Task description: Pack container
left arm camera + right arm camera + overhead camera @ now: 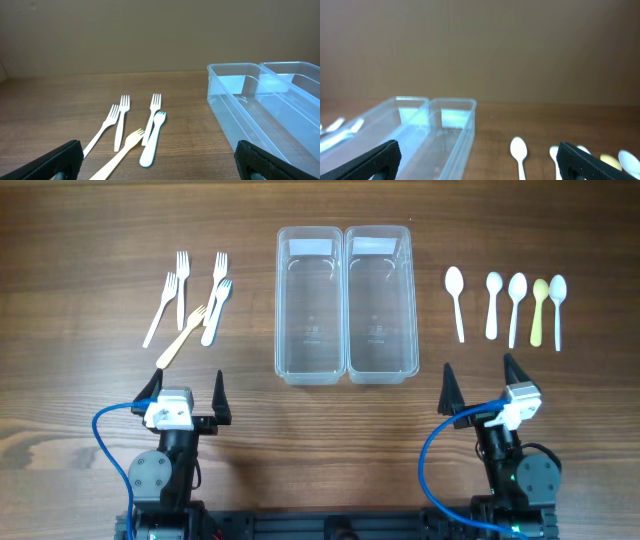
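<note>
Both arms sit low at the near edge: left gripper [188,376] spread wide, holding nothing, and right gripper [479,368] just the same. Two clear containers [345,300] sit side by side in the middle, walls touching, both empty. Five forks [213,315] lie clustered to their left, one cream; five spoons [517,285] lie in a row to their right, one yellowish
</note>
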Available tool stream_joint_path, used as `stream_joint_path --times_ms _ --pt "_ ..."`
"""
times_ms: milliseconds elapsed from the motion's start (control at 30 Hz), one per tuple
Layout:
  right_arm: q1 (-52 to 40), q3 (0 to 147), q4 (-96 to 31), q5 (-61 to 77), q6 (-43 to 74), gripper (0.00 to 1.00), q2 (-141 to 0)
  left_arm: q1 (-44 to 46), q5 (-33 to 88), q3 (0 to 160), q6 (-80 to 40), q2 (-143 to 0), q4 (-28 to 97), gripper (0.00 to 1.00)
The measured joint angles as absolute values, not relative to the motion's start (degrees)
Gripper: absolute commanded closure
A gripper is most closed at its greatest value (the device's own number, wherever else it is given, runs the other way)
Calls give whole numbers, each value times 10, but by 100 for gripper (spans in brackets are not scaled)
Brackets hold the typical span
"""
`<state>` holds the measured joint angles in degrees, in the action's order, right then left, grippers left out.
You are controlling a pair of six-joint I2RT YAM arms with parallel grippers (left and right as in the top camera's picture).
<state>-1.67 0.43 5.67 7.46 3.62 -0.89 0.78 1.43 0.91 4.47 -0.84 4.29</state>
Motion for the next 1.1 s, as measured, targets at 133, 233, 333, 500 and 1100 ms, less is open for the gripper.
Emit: stream_joint_path --times_ms 133,233,333,500,1100 --pt "-17 31 60 69 44 0 -21 8 14 9 45 -8 43 0" --pt "-17 89 63 64 31 0 -69 8 14 9 45 -8 43 0" --pt "-17 194 56 62 7 0 -172 7 14 8 45 -8 43 0" --pt "-17 447 -49 62 -16 0 -389 7 14 8 45 -8 43 0" --pt "-3 973 -504 80 -124 0 -878 7 14 8 45 -8 43 0"
